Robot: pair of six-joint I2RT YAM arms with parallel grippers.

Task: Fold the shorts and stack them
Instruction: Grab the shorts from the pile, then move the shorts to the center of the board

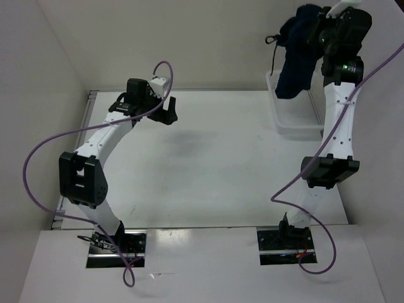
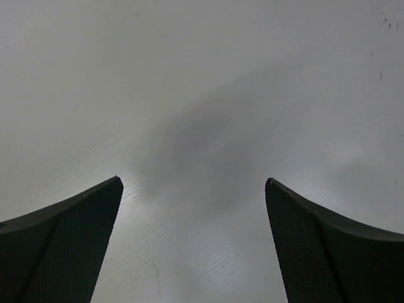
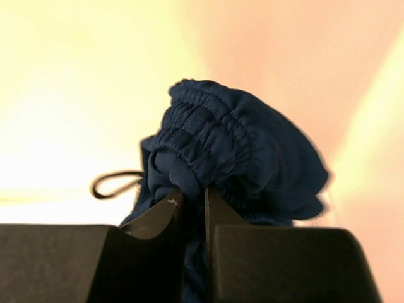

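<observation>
Dark navy shorts (image 1: 297,53) hang in a bunch high above the back right of the table, over the white basket (image 1: 291,120). My right gripper (image 1: 315,31) is shut on their gathered waistband (image 3: 208,142); in the right wrist view the two fingers (image 3: 158,218) pinch the elastic fabric. A thin drawstring loop (image 3: 110,183) dangles to the left of the bunch. My left gripper (image 1: 165,107) hovers open over the bare table at the back left, with only white surface between its fingers (image 2: 76,233).
The white basket stands at the table's back right edge, right under the hanging shorts. Walls close in on the left and at the back. Purple cables (image 1: 38,158) loop from both arms.
</observation>
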